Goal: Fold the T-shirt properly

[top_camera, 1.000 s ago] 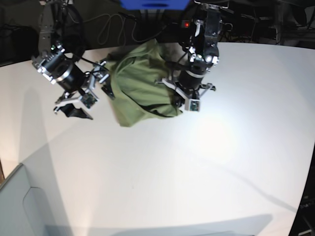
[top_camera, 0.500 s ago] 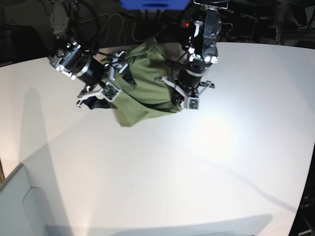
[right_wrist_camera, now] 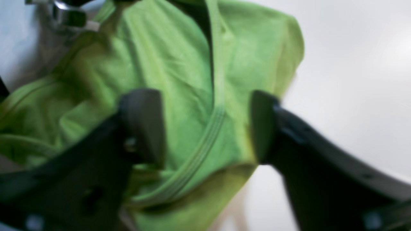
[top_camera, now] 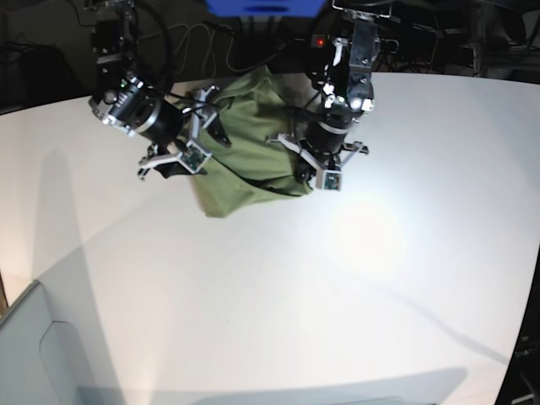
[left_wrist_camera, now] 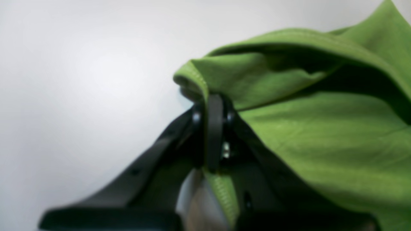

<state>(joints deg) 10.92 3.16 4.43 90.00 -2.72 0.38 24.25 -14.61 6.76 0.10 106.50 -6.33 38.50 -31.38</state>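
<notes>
The T-shirt (top_camera: 253,139) lies bunched in a green heap at the back of the white table (top_camera: 337,295). My left gripper (top_camera: 302,173) is at the heap's right front edge. In the left wrist view this gripper (left_wrist_camera: 212,107) is shut on a stitched hem of the T-shirt (left_wrist_camera: 321,134), which is lifted into a fold. My right gripper (top_camera: 202,139) is over the heap's left side. In the right wrist view its jaws (right_wrist_camera: 204,128) stand apart, straddling a seamed fold of the T-shirt (right_wrist_camera: 179,73). Both fingers hover above the cloth.
Cables and dark equipment crowd the table's far edge behind the arms. A blue object (top_camera: 266,7) sits at the top middle. A grey box (top_camera: 34,354) fills the bottom left corner. The table's curved edge runs along the right side.
My right arm has swung right from beside the shirt over its left side, and its jaws have narrowed above the cloth. The left gripper has kept its hold in place.
</notes>
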